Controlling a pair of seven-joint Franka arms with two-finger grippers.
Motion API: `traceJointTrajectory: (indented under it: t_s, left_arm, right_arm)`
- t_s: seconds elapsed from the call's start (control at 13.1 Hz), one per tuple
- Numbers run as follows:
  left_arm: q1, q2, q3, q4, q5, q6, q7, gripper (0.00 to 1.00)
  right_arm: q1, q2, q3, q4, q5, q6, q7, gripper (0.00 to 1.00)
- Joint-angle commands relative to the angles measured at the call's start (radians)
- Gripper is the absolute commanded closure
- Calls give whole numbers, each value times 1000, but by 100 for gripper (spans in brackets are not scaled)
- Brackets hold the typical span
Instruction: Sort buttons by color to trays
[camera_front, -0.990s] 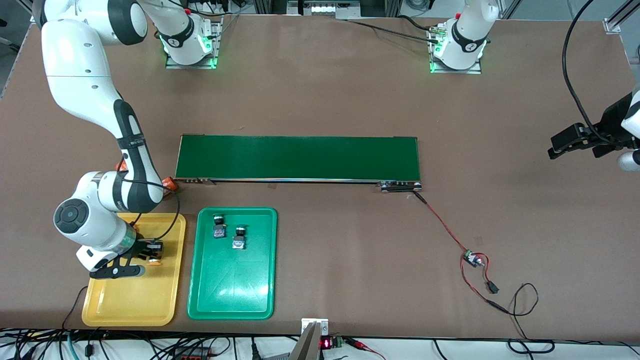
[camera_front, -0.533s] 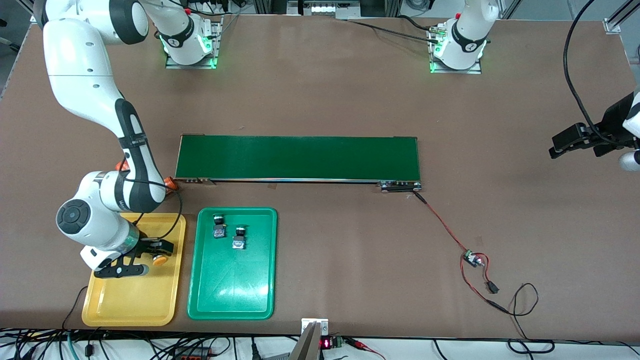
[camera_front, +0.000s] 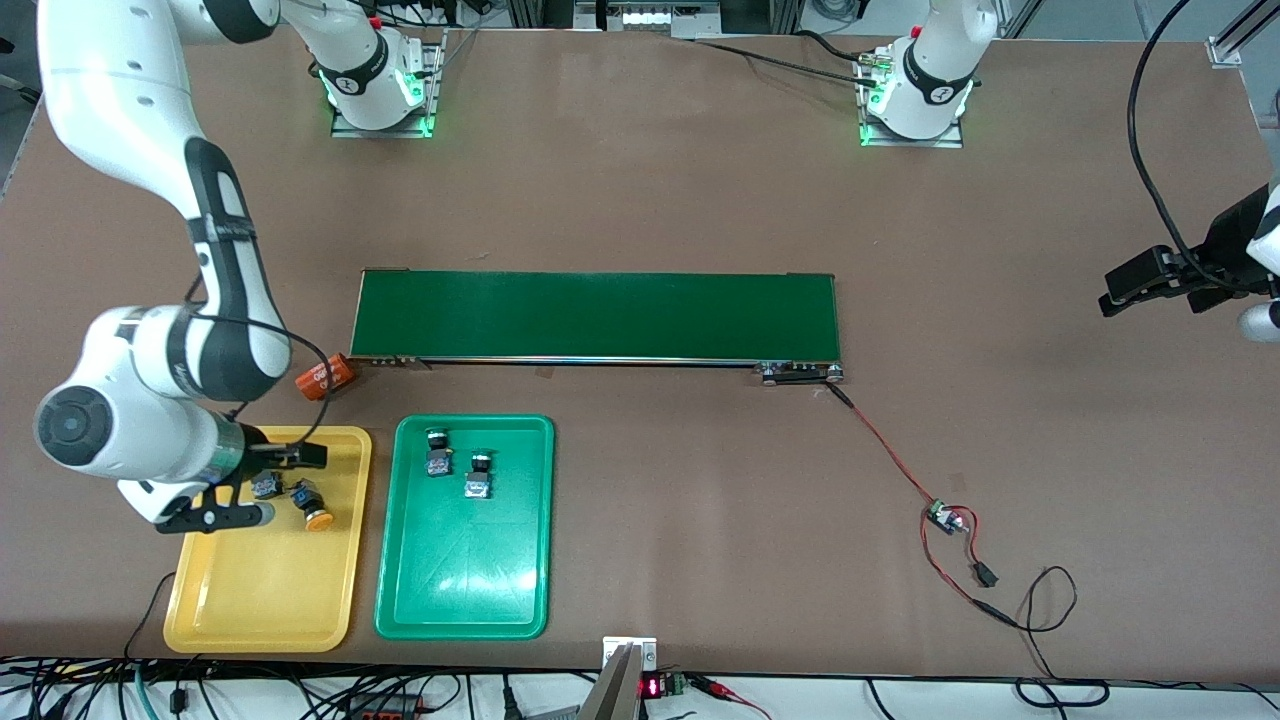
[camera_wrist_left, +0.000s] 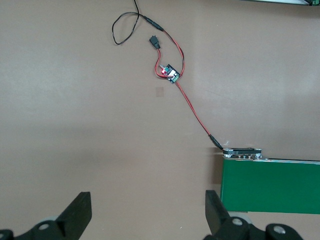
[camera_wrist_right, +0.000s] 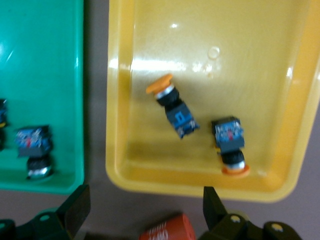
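Right gripper (camera_front: 272, 487) first: its fingers (camera_wrist_right: 76, 206) are spread wide with nothing between them. It hangs over the end of the yellow tray (camera_front: 262, 600) that lies farthest from the front camera, and the wrist camera looks straight down into that tray.

Both yellow buttons are lying in there on their sides. One (camera_wrist_right: 173, 106) is tipped at an angle with its orange cap pointing toward the tray's middle, the other (camera_wrist_right: 230, 145) sits just beside it with its cap toward the tray's end wall. They're close but don't seem to touch. In the front view one of them (camera_front: 312, 506) is clear and the other (camera_front: 265, 485) is half under the gripper.

The green tray (camera_front: 462, 590), right beside the yellow one, holds both green buttons (camera_front: 437, 452) (camera_front: 478, 477), near each other at the end closest to the belt (camera_front: 596, 315). An orange cylinder (camera_front: 327, 377) lies on the table by the belt's corner, not part of the job.

Left gripper (camera_front: 1140, 283) is parked way out at the left arm's end of the table, fingers (camera_wrist_left: 78, 211) wide apart and holding nothing, just waiting over bare table near the little wired board (camera_wrist_left: 171, 73).

So I'd say the sorting is basically done: all four buttons are in matching trays. The next move looks like it's just lifting the right arm clear without clipping the tray wall or nudging the buttons below it.
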Motion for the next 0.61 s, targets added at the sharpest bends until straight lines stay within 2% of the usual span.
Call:
traceJointTrajectory:
  t_s: [0.0,0.15,0.23,0.3,0.53]
  left_arm:
    - [2,-17,-2,-14,-11,0,12,0]
    - [2,-17,-2,-10,-10,6,12,0]
    - [-1,-17,-2,-9,-10,6,12,0]
    - [-5,-17,-2,-7,-10,6,12,0]
    - [-7,-22,-3,-6,-11,-2,12,0]
  right_arm:
    - [3,-101,5,-21,10,-152,39,0]
    - [3,-148,12,-24,7,-223,42,0]
    - [5,-169,13,-21,-29,-263,41,0]
    - [3,-194,27,-21,-69,-307,42,0]
    - [-44,-289,79,-44,-85,-418,45,0]
